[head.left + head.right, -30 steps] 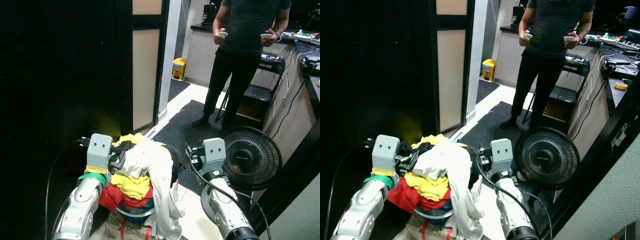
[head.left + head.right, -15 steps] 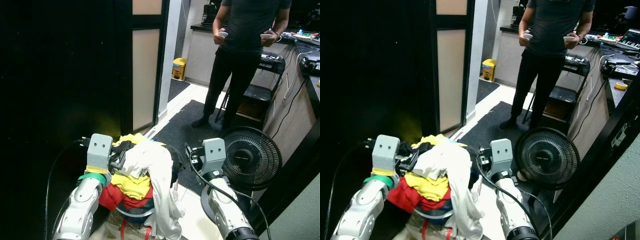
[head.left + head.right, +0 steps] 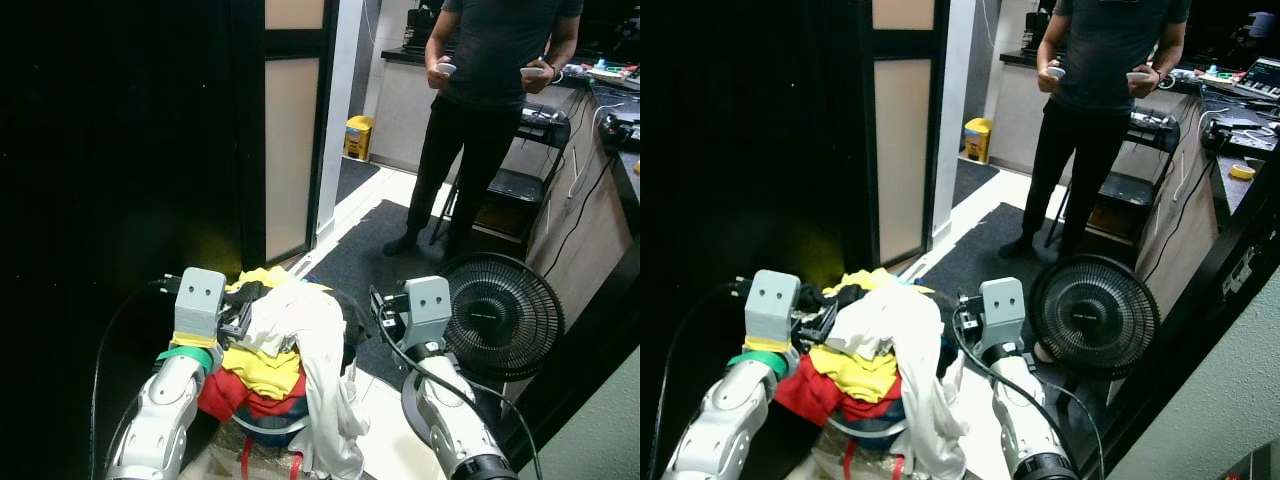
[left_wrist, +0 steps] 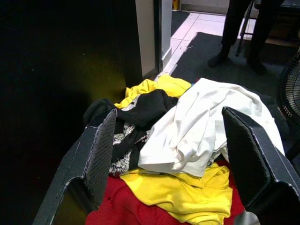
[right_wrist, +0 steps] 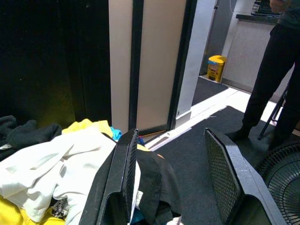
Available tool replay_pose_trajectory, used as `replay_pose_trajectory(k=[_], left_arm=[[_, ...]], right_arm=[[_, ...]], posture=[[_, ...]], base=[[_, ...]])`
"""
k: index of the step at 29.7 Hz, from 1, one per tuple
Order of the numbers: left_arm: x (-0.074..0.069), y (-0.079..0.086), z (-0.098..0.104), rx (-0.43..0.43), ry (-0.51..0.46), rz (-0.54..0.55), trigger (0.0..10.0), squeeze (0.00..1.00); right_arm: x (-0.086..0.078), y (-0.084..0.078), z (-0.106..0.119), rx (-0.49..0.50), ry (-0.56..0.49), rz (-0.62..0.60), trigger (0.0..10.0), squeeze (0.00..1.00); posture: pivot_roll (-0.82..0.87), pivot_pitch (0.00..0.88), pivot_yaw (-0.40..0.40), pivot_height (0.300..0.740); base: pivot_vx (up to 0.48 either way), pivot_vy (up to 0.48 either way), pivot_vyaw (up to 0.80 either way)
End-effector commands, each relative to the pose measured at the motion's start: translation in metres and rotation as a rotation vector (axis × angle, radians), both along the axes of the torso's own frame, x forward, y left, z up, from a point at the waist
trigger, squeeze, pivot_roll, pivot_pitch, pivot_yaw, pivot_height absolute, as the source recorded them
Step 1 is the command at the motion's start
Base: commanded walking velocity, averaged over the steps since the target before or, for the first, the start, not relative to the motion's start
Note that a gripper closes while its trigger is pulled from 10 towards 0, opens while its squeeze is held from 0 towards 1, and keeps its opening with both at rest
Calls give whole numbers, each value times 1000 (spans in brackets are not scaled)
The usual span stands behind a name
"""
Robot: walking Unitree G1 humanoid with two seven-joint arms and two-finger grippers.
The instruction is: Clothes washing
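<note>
A heap of clothes fills a dark blue basket [image 3: 262, 452] low in front of me: a white garment [image 3: 312, 330] draped over the top and down the front, a yellow one [image 3: 262, 368], a red one [image 3: 222, 396] and a black one [image 4: 146, 104]. My left gripper [image 4: 169, 114] sits at the heap's left side, open, its fingers [image 4: 96, 157] spread wide over the clothes. At the heap's right side my right gripper [image 5: 172, 133] is open too, with one finger [image 5: 125, 173] near the black cloth [image 5: 154, 185].
A person [image 3: 482, 110] in dark clothes stands ahead on a dark mat [image 3: 370, 250], holding two controllers. A black floor fan [image 3: 503, 315] is close on my right. A frosted door panel [image 3: 291, 150] and dark wall lie left. A yellow bin [image 3: 358, 137] stands beyond.
</note>
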State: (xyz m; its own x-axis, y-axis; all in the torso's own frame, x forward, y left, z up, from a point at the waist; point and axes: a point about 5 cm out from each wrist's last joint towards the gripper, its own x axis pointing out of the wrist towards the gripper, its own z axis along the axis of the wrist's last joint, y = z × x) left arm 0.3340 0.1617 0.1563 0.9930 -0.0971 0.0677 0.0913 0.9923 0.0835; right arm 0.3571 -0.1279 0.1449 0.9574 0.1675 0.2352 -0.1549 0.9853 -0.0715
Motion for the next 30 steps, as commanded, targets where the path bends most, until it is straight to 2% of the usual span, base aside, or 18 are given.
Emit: replay_pose_trajectory(k=[1, 30], left_arm=[[-2, -1, -8, 1, 23, -3, 10000, 0], [-4, 0, -14, -6, 47, 4, 10000, 0]], right_arm=[[-2, -1, -8, 1, 31, -4, 10000, 0], [-3, -1, -11, 6, 37, -4, 10000, 0]], posture=[[0, 10, 13, 740], [0, 17, 14, 740]], base=[[0, 0, 0], [0, 0, 0]])
